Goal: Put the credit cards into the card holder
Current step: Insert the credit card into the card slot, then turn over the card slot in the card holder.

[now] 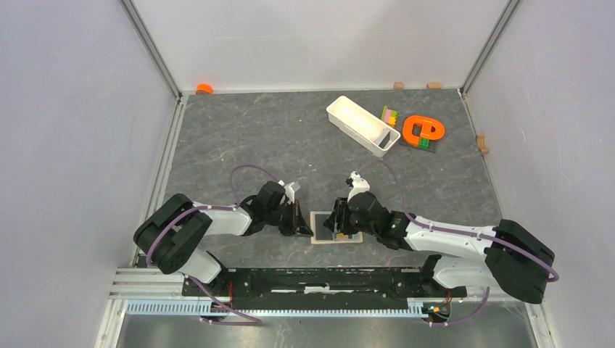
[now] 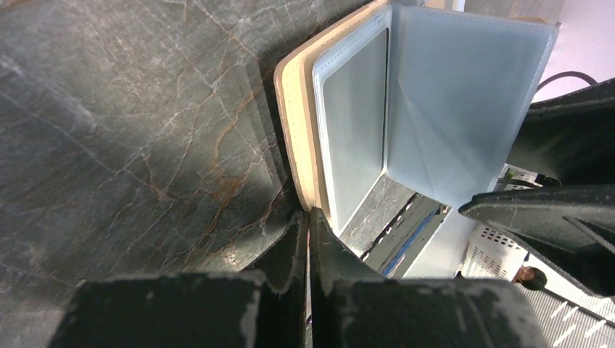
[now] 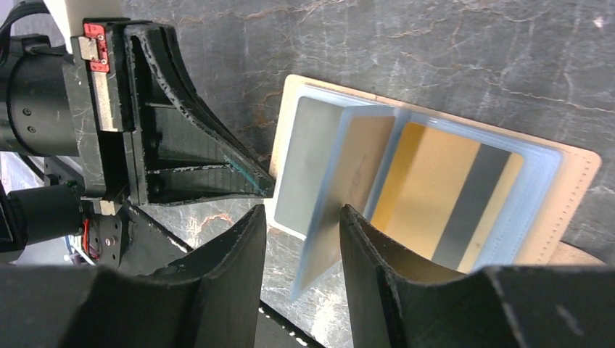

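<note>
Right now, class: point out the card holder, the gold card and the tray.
card holder (image 3: 580, 172), right wrist view, tan cover's right edge.
gold card (image 3: 428, 185), right wrist view, gold face.
tray (image 1: 353, 133), top view, near wall.

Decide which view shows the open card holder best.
Right wrist: the card holder lies open, sleeves and a gold striped card clear. Left wrist shows one edge and a sleeve; top external shows it tiny, partly hidden.

No word, number, brand or sign can be read in any view. The only hint of print is a faint mark on the tan face of the upright clear plastic sleeve leaf (image 3: 359, 163). The leaf belongs to the beige bifold card holder (image 3: 573, 174), which lies open at the near middle of the table. The mark is too blurred to make out.
</note>
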Controlling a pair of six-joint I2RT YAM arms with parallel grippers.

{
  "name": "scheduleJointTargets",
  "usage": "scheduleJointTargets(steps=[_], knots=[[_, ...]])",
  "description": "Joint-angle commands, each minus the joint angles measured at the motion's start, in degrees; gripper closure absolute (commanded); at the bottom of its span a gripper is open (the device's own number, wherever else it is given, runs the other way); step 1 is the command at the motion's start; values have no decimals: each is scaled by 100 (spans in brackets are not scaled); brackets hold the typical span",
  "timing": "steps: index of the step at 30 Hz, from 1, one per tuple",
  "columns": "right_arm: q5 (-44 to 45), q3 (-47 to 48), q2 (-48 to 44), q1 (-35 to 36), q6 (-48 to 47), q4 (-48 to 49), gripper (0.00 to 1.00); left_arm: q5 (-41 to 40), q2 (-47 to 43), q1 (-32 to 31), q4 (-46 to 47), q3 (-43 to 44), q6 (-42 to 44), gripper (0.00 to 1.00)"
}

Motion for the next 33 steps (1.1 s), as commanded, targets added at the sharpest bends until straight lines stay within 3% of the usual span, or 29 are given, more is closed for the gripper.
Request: scheduleJointTargets(steps=[1,11,16,24,33], knots=[[-101,325,174,94,-145,277,53,-85,74,2,24,-94,-63,98],[-107,354,280,165,-154,298,53,-91,55,2,24,-105,-60,98],[261,453,175,127,-180,-222,52,-91,28,2,24,-121,-67,98],[302,285,-238,-514,-392,-1098,48,-124,21,2,24,-140,-76,98],[-159,-316,-451,-806,-166,-778,49,-126,37,2,24,-131,-76,98]])
